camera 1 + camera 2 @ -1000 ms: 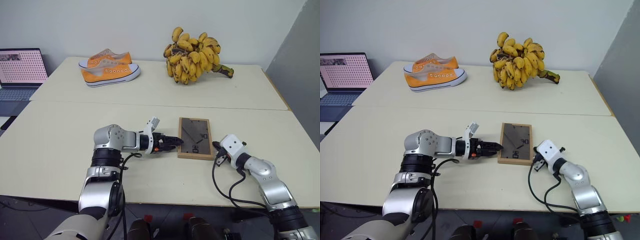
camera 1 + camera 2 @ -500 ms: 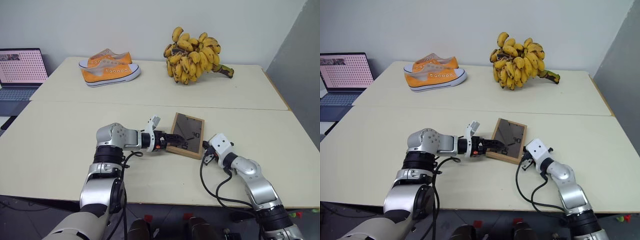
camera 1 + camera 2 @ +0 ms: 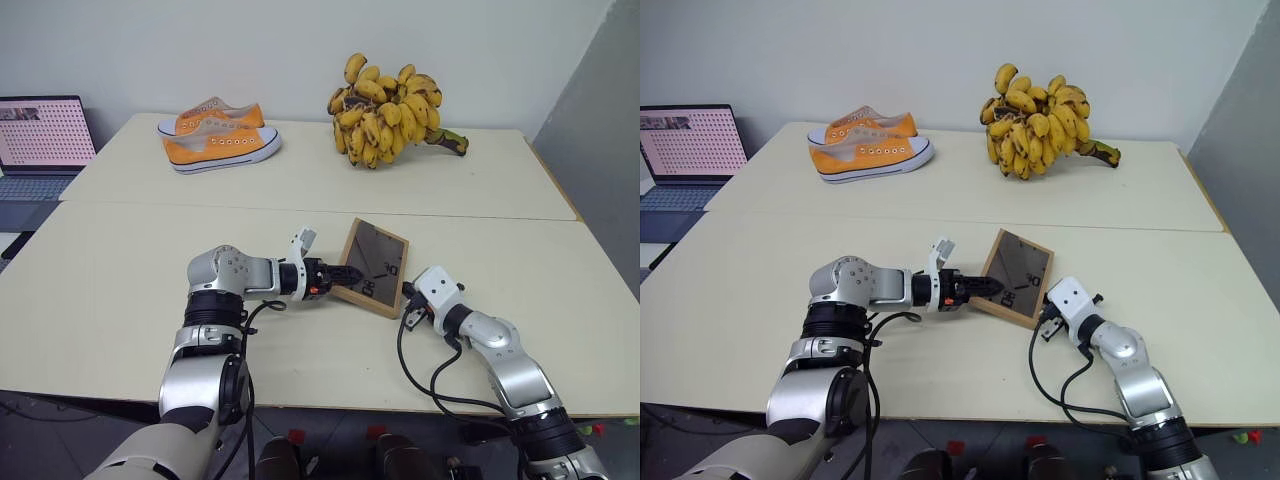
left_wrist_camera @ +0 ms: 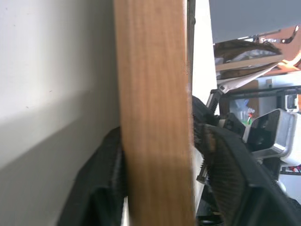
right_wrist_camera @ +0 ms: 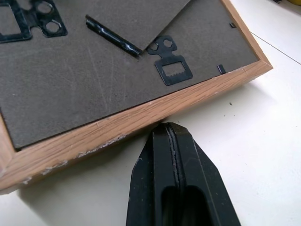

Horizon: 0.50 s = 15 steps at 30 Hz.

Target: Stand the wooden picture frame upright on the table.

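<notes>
Left gripper (image 3: 345, 277) clamped on the left edge of the frame (image 3: 374, 266), back side up, tipped off the table (image 3: 120, 270). Right gripper (image 5: 175, 137) closed and empty, tips against the opposite edge. Partly raised; stand not yet out, upright still to come.

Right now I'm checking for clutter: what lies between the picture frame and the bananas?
Nothing: in the left eye view, only bare table with its panel seam separates the wooden picture frame from the bananas.

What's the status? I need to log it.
Left gripper jaws clamp the wooden picture frame, back up, one edge raised. Right gripper shut against its edge. Nothing blocking.
</notes>
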{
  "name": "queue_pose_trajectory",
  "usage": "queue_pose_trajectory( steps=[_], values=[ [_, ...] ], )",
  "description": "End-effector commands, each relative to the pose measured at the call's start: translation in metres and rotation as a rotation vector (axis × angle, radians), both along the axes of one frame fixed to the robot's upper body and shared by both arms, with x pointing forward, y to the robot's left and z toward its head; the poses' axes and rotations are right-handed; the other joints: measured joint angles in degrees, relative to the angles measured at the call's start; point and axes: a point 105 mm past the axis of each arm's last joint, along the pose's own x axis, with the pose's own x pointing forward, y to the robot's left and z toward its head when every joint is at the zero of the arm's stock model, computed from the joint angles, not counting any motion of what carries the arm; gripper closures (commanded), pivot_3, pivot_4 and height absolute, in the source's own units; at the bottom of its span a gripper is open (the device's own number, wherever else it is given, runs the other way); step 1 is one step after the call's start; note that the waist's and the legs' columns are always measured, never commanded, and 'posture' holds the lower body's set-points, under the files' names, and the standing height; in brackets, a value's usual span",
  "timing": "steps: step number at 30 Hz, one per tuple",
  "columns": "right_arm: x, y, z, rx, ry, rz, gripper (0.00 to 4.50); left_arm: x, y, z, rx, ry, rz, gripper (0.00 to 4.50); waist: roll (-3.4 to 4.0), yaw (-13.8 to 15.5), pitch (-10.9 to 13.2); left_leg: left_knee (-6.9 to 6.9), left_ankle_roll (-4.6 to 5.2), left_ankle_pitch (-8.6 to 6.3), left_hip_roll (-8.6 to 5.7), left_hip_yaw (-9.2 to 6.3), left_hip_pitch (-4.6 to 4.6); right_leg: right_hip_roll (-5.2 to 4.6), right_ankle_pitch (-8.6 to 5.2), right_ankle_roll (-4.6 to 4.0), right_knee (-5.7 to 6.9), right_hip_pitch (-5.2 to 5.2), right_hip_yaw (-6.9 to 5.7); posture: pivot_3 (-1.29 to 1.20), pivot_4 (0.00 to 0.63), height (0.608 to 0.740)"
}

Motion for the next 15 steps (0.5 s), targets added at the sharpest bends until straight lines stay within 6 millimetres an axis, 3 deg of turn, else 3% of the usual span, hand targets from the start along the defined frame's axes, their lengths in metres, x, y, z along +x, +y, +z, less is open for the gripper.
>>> queue_pose_trajectory(
  steps=[1,9,15],
  values=[
    [-0.001,0.001,0.001,-0.009,-0.009,0.018,4.50,0.003,-0.007,0.019,-0.055,-0.044,-0.015,3.07,0.00,0.0,0.0,0.00,0.00,0.00,0.00,0.00,0.00,0.00,0.00,0.00,0.00,0.00,0.00,0.00,0.150,0.740],
    [-0.001,-0.009,-0.002,-0.021,-0.015,-0.010,4.50,0.001,-0.009,0.027,-0.075,-0.066,-0.027,3.21,0.00,0.0,0.0,0.00,0.00,0.00,-0.01,0.00,-0.01,0.00,0.00,0.00,-0.01,0.00,0.00,0.00,0.150,0.740],
    [-0.002,-0.049,0.017,-0.015,-0.043,-0.091,4.50,0.021,0.018,0.075,-0.111,-0.377,0.099,3.21,-0.01,0.3,0.0,0.01,-0.01,0.00,-0.02,0.00,-0.06,-0.03,0.00,0.00,-0.02,-0.02,0.00,0.00,0.150,0.740]
  ],
)
